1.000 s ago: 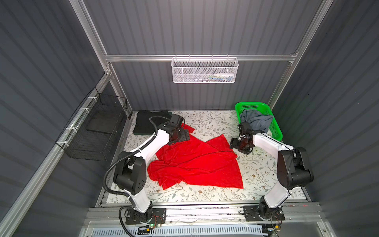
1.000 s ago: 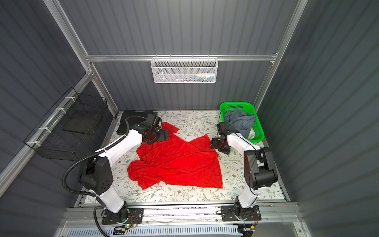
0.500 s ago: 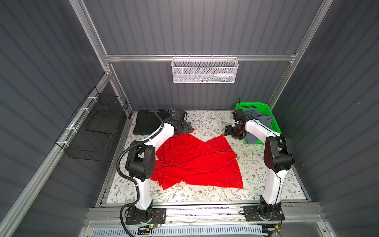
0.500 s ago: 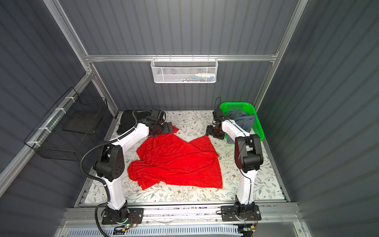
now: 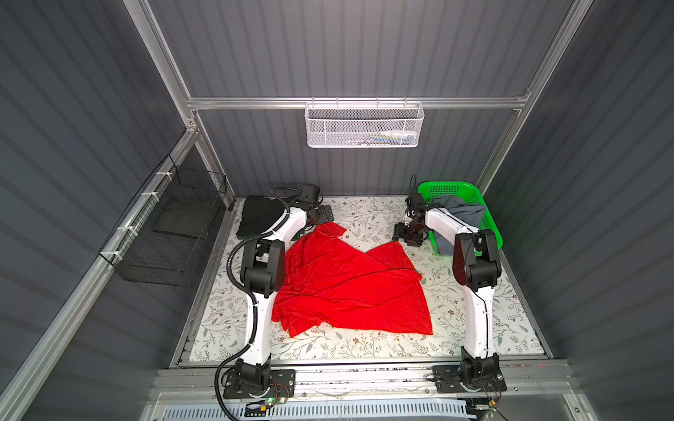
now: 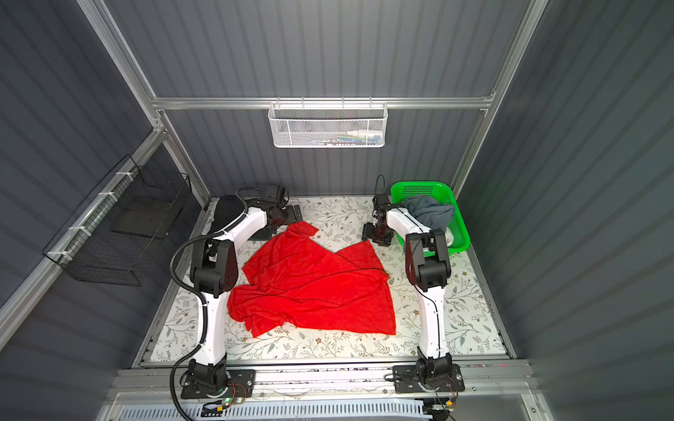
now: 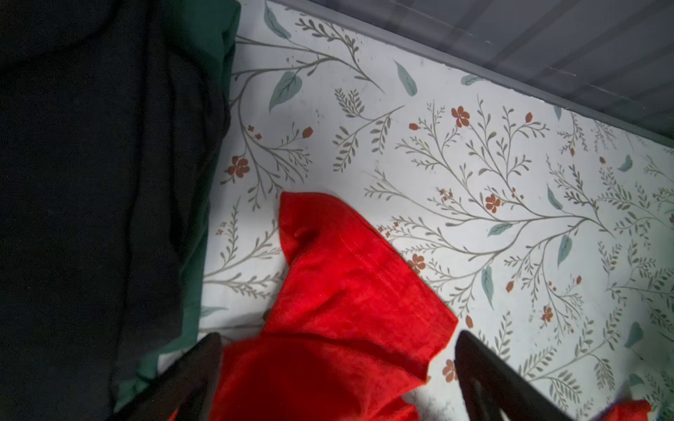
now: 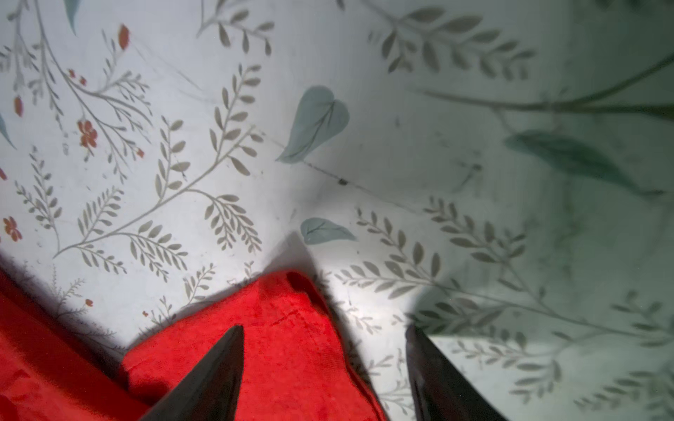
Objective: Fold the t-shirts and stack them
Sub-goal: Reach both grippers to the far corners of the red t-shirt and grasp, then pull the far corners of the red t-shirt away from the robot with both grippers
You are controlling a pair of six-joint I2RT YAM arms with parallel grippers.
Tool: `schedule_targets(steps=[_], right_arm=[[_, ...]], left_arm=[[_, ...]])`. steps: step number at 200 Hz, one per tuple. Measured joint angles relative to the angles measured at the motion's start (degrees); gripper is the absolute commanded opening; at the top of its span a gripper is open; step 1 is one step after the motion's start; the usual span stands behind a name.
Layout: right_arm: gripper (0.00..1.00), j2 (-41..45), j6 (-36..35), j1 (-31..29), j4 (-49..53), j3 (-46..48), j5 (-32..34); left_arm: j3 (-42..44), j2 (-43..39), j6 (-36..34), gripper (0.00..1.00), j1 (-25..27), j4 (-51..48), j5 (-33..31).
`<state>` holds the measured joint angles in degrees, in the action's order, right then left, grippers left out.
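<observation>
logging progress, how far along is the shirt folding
Done: folded dark shirts stacked at the far left corner. In hand: red shirt lies spread, unfolded; left hand and right hand open at its far corners. Left: grey-blue shirt waits in the green basket.

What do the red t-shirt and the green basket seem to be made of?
Red t-shirt: soft knit-like cloth, matte; it lies in wrinkles and shows a stitched hem in the left wrist view. Green basket: probably moulded plastic, slightly glossy, with rows of small holes in its wall.
</observation>
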<state>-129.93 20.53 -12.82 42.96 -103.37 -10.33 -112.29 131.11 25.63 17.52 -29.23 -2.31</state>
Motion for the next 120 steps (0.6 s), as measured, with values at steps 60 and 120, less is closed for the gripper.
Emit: schedule_targets(steps=[60, 120], right_arm=[[0.37, -0.74, 2.62, -2.43, 0.42, -0.59, -0.61], [0.0, -1.6, 2.29, -1.99, 1.99, -3.06, 1.75]], left_arm=[[-8.31, 8.41, -3.04, 1.0, -0.37, -1.99, 1.33], [-12.59, 12.52, -5.18, 1.0, -0.37, -3.19, 2.43]])
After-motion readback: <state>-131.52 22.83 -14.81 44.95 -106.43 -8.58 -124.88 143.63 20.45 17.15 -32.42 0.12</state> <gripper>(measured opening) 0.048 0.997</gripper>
